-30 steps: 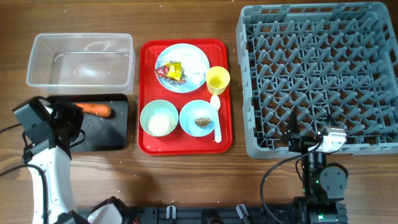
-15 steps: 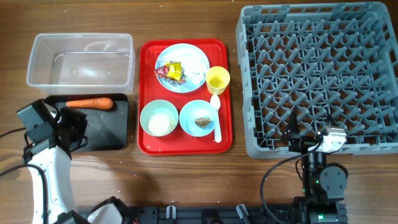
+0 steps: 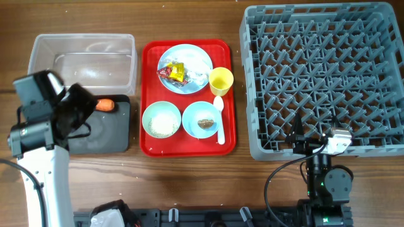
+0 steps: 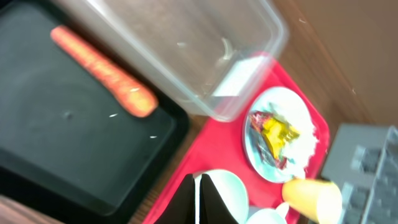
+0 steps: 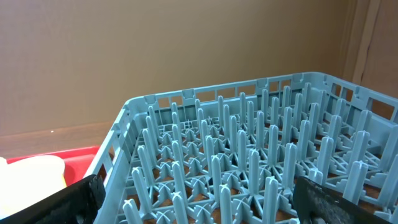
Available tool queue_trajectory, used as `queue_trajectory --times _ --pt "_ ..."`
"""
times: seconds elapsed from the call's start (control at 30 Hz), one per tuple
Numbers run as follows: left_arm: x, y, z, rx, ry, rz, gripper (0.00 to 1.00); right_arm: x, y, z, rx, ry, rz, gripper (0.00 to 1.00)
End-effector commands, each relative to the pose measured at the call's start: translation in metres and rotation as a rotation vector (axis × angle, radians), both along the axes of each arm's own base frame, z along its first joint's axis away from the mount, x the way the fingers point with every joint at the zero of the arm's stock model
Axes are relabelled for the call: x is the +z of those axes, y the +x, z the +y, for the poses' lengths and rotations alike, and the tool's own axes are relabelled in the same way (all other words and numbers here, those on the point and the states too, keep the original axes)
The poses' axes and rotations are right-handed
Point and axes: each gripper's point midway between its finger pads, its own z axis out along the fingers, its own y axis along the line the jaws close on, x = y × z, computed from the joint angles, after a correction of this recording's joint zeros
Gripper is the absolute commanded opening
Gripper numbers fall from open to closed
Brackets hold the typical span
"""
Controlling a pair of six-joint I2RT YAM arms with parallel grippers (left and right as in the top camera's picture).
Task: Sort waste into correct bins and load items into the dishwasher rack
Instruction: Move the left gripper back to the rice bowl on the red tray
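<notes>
An orange carrot (image 4: 102, 71) lies flat on the black tray (image 3: 110, 135) at the left of the overhead view. It is tapered, lies along the tray's upper edge and sits just beside the clear tub (image 3: 82, 60). From above, the left arm covers most of it. The left gripper (image 4: 198, 186) hovers over the black tray, fingers pressed together on nothing. At centre, the red serving tray (image 3: 149, 149) carries a light blue plate (image 3: 197, 58) with yellow and red wrappers (image 3: 173, 72), their print too blurred to read, and white tissue (image 3: 201, 77). Beside it are a yellow cup (image 3: 221, 80), a bowl of rice (image 3: 161, 120), a bowl with a brown lump (image 3: 200, 118) and a white spoon (image 3: 219, 123). The grey dishwasher rack (image 3: 322, 75) fills the right. The right gripper (image 3: 309, 142) waits at its lower edge, fingers spread wide and empty.
</notes>
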Motion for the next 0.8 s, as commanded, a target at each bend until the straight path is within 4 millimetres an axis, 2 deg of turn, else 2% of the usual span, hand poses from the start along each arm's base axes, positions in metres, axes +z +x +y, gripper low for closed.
queue_trajectory --times 0.0,0.13,0.2,0.3,0.37,0.57,0.77 --pt "0.029 0.007 -0.028 -0.087 0.141 -0.036 0.04 0.0 0.0 -0.003 -0.014 0.008 -0.003 1.0" --pt "0.025 0.01 -0.06 -0.144 0.199 -0.025 0.04 0.0 0.0 -0.003 -0.014 0.008 -0.003 1.0" --pt "0.017 0.013 -0.079 -0.198 0.224 -0.005 0.04 0.0 0.0 -0.003 -0.014 0.008 -0.003 1.0" --pt "0.0 0.019 -0.105 -0.28 0.23 0.038 0.04 0.0 0.0 -0.003 -0.014 0.008 -0.003 1.0" --pt "-0.019 0.024 -0.12 -0.326 0.237 0.089 0.04 0.0 0.0 -0.003 -0.014 0.008 -0.003 1.0" --pt "-0.074 0.036 -0.148 -0.411 0.261 0.224 0.04 0.0 0.0 -0.003 -0.014 0.008 -0.003 1.0" --pt "-0.109 0.038 -0.164 -0.461 0.279 0.303 0.04 0.0 0.0 -0.003 -0.014 0.008 -0.003 1.0"
